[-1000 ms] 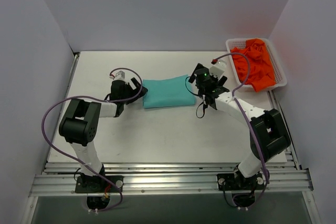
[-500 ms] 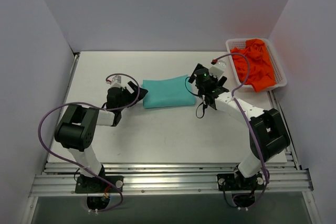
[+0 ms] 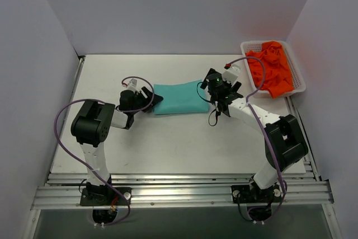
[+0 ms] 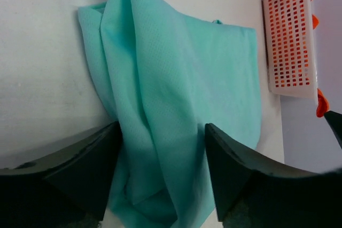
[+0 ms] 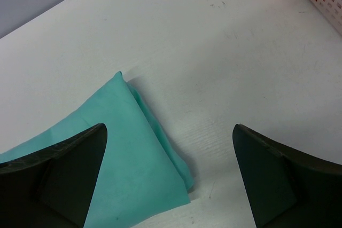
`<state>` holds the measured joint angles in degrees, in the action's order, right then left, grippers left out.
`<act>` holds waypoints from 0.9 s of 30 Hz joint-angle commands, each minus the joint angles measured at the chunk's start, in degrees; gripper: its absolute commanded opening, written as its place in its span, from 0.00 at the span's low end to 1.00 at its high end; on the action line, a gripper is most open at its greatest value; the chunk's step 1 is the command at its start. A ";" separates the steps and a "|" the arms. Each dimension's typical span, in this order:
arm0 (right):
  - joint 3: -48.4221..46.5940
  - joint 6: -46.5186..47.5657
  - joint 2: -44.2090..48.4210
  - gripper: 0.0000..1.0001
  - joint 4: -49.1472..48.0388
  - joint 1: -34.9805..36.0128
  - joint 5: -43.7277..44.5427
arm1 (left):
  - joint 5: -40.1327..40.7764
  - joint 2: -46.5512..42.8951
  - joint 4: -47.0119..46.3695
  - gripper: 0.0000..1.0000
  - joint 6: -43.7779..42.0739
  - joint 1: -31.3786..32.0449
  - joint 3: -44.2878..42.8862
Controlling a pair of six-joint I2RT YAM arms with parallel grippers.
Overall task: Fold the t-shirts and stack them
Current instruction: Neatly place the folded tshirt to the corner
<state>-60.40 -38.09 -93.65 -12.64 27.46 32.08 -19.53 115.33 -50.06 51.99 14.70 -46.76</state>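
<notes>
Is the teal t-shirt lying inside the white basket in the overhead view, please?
No, the teal t-shirt lies folded on the table, apart from the basket, which holds only orange t-shirts.

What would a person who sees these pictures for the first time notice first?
Probably the teal t-shirt, folded into a rectangle in the middle of the table, with the left gripper astride its left edge and the open right gripper over its right corner. Next, the bright orange t-shirts heaped in the white basket at the far right corner.
</notes>
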 commanded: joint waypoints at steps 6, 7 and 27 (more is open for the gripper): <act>0.37 -0.50 -1.19 1.00 -1.07 -0.31 0.36 | 2.12 -1.60 9.01 0.34 -4.70 0.51 -1.92; 0.37 -0.50 -1.19 1.00 -0.98 -0.31 0.27 | 3.08 -1.60 9.98 0.18 -5.05 0.51 -2.54; 3.36 -0.59 2.77 1.00 -2.73 -1.36 -1.66 | 17.59 4.02 58.56 0.02 -17.78 -14.42 -43.47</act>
<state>-57.43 -38.13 -93.62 -13.54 26.59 30.50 -5.85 118.19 -1.85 38.22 4.34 -83.02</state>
